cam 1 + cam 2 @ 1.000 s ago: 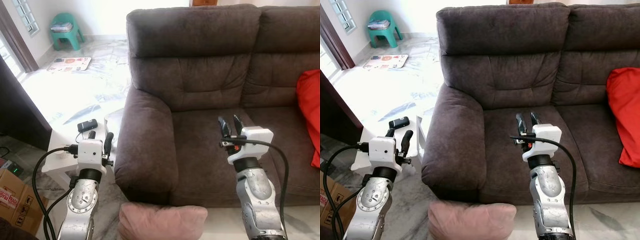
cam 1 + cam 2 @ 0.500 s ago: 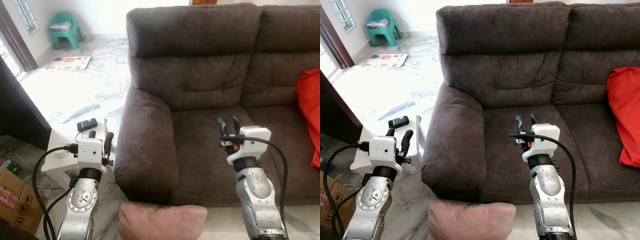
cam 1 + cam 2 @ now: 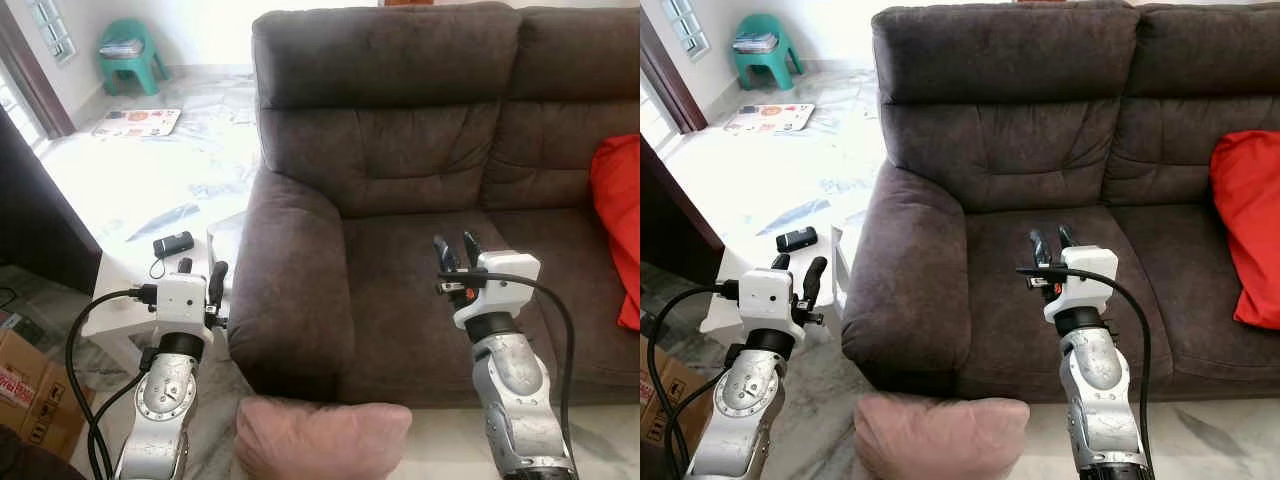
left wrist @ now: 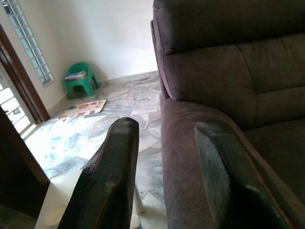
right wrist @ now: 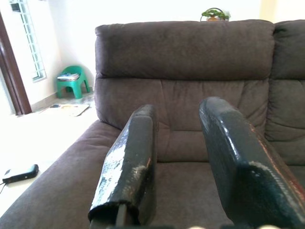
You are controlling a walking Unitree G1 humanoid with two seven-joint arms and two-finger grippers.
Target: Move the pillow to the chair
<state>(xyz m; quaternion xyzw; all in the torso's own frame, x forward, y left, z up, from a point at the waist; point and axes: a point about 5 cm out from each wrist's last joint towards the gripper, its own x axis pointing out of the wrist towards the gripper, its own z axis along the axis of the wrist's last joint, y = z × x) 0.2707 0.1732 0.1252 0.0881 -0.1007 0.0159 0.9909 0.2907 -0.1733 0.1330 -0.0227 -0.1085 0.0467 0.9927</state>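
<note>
A pink pillow (image 3: 322, 437) lies on the floor in front of the dark brown sofa (image 3: 400, 130), at the bottom of the left eye view between my two arms. My left gripper (image 3: 198, 271) is open and empty, raised beside the sofa's left armrest (image 3: 292, 280). Over the left seat cushion my right gripper (image 3: 453, 248) hovers open, holding nothing. A red pillow (image 3: 615, 225) rests on the sofa at the far right. A small green plastic chair (image 3: 131, 55) stands far back on the left.
A low white table (image 3: 128, 300) with a black device (image 3: 172, 244) on it stands left of the sofa. A cardboard box (image 3: 30, 385) sits at the lower left. A mat (image 3: 137, 122) lies on the marble floor near the green chair.
The view has shifted slightly, so the sofa and the pink pillow sit a little differently in frame. Both grippers stay open in about the same place.
</note>
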